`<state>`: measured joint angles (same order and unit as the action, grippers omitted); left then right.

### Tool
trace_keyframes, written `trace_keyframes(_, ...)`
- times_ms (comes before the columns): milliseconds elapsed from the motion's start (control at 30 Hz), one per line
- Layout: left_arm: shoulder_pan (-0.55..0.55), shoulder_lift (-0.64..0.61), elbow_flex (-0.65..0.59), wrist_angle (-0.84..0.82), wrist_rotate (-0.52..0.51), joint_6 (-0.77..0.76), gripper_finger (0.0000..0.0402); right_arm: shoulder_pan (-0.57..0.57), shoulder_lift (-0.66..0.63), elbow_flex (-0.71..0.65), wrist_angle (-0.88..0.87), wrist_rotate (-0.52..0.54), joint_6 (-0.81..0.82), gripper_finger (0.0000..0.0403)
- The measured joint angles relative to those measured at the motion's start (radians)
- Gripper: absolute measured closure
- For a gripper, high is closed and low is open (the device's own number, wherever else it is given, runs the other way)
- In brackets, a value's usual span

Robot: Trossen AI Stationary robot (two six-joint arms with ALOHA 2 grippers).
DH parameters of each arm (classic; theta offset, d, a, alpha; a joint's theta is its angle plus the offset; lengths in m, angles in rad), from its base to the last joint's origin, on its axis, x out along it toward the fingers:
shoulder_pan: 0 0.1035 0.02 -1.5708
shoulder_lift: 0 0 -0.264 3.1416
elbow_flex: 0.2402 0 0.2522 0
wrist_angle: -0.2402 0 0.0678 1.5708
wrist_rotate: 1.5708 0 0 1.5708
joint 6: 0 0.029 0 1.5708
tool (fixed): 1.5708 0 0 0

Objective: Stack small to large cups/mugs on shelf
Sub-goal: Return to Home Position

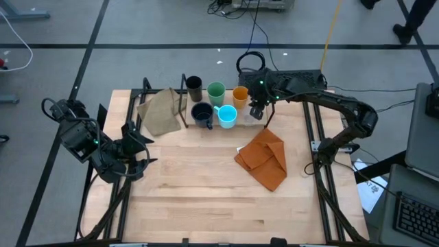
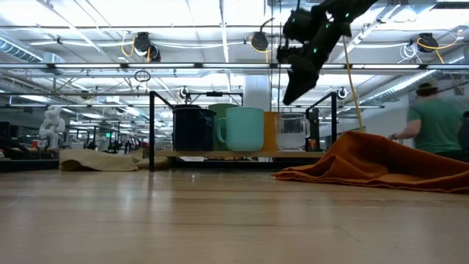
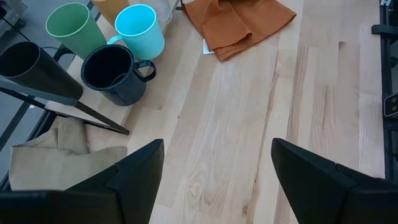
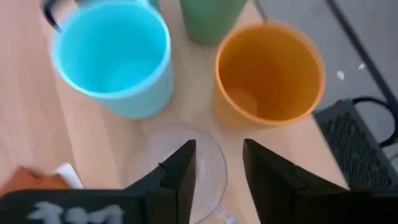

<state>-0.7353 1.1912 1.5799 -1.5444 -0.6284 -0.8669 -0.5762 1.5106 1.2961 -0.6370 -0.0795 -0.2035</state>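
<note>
Only wrist-side: right claw agape above the small clear cup.

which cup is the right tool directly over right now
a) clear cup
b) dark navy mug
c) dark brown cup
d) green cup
A: the right wrist view shows the right tool open just above the clear cup, which stands on the shelf next to the orange cup and the light blue mug.
</note>
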Motion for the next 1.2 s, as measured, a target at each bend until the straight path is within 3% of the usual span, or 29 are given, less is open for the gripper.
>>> trace_keyframes(233,0.002,0.000,0.000,0.000,-0.013,0.024,0.0103,0.100,-0.161,0.000,0.032,0.000,0.043,0.0255)
trace_keyframes(467,0.002,0.000,0.000,0.007,-0.055,0.038,0.0103,0.304,-0.343,0.001,0.143,-0.001,0.129,0.0255)
trace_keyframes(633,0.002,0.000,0.000,0.151,-0.137,0.109,0.0103,0.483,-0.434,0.001,0.247,-0.004,0.173,0.0255)
trace_keyframes(833,-0.004,0.000,0.000,0.354,-0.222,0.331,0.0103,0.678,-0.467,0.001,0.309,0.004,0.127,0.0255)
trace_keyframes(1033,-0.036,-0.017,0.032,0.368,-0.322,0.423,0.0103,0.812,-0.520,0.000,0.278,0.233,-0.005,0.0255)
trace_keyframes(1200,-0.163,-0.091,0.105,0.280,-0.360,0.383,0.0103,0.894,-0.671,-0.001,0.184,0.375,0.009,0.0255)
